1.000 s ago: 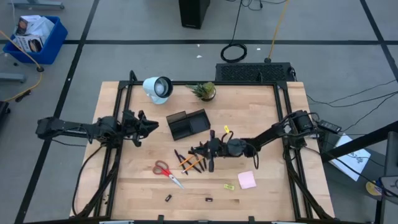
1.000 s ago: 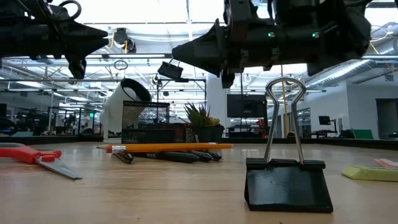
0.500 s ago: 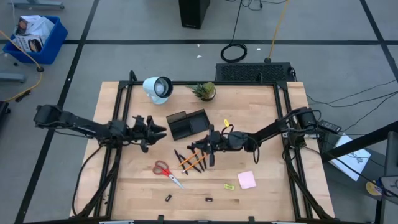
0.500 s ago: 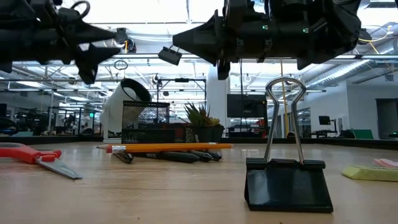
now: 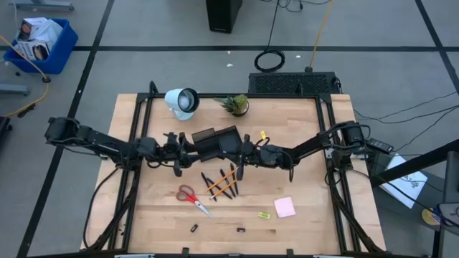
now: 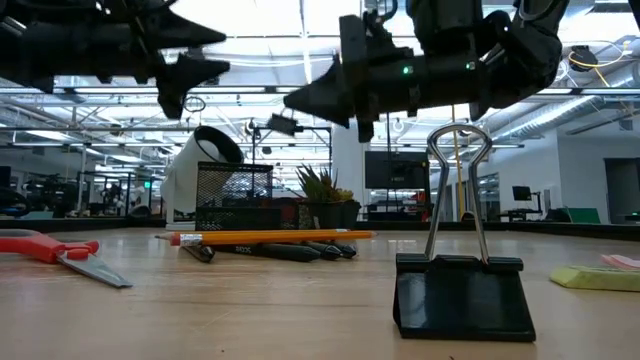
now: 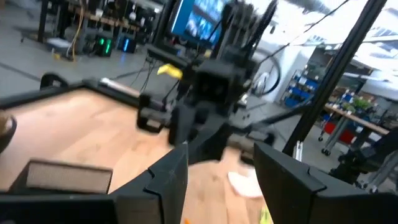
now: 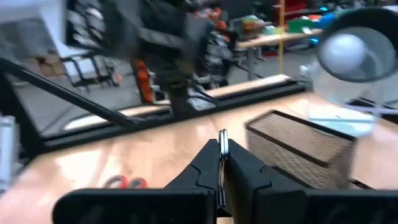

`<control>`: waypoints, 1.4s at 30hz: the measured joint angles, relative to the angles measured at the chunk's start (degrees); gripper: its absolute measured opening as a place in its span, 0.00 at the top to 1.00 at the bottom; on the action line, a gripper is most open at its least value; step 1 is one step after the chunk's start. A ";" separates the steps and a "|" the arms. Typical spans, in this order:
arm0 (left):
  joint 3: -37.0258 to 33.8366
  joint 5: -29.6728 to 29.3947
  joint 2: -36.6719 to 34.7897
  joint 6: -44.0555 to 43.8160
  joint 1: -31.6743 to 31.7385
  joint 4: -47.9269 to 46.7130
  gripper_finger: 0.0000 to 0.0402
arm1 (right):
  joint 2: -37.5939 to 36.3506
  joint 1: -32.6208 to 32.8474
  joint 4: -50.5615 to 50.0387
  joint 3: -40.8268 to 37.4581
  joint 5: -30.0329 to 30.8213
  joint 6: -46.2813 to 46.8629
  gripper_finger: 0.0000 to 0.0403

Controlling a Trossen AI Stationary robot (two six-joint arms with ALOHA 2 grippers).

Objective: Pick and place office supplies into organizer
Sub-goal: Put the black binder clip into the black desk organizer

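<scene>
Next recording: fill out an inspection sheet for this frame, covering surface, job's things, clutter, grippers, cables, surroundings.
Surface: wooden table.
Job's things: mesh organizer at centre; pens and pencils, red scissors, pink sticky pad in front of it; binder clips loose.
Clutter: white lamp, potted plant.
Grippers: left gripper open beside organizer; right gripper shut on a binder clip.
Cables: coil on floor.
Surroundings: blue bin.

The pale wooden worktop (image 5: 301,125) carries a black mesh organizer (image 5: 216,142) near its middle, a white lamp (image 5: 182,101) and a small potted plant (image 5: 236,105) at the far edge. Pens and pencils (image 5: 221,184) lie fanned beside red-handled scissors (image 5: 192,198). A pink sticky-note pad (image 5: 285,207), a yellow bit (image 5: 264,213) and a black binder clip (image 6: 461,262) lie nearer the front.
</scene>
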 joint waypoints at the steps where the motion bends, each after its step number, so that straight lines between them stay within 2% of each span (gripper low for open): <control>1: 0.06 0.00 -0.89 0.23 0.00 0.05 0.54 | 0.00 -0.16 -0.55 0.01 0.54 0.09 0.98; 5: 0.09 0.00 -5.06 0.30 0.00 0.10 0.54 | 0.02 -0.28 -6.43 2.34 3.00 -0.36 0.98; 10: 0.09 0.04 -8.93 0.74 0.00 -0.35 0.54 | 0.80 -0.23 -13.85 7.84 3.27 -2.43 0.98; 18: 0.08 1.49 -13.34 0.83 0.00 -0.42 0.54 | 7.02 -0.77 -14.68 15.14 3.22 -3.57 0.98; 23: 0.07 2.69 -17.09 2.63 0.00 -0.31 0.54 | 11.19 -2.05 -18.60 19.76 3.37 -3.57 0.98; 25: 0.07 4.29 -18.18 2.75 0.00 -0.78 0.54 | 12.50 -2.22 -20.53 20.51 3.71 -4.06 0.98; 31: 0.07 6.07 -19.21 2.36 0.00 -2.29 0.54 | 15.56 -2.35 -20.28 21.27 10.76 -6.74 0.98; 39: 0.07 5.68 -19.18 2.27 0.00 -3.77 0.54 | 16.11 -2.79 -20.59 21.24 10.28 -7.11 0.97; 42: 0.07 5.55 -19.18 2.25 0.00 -3.79 0.54 | 16.13 -2.77 -19.44 21.24 8.73 -8.87 0.92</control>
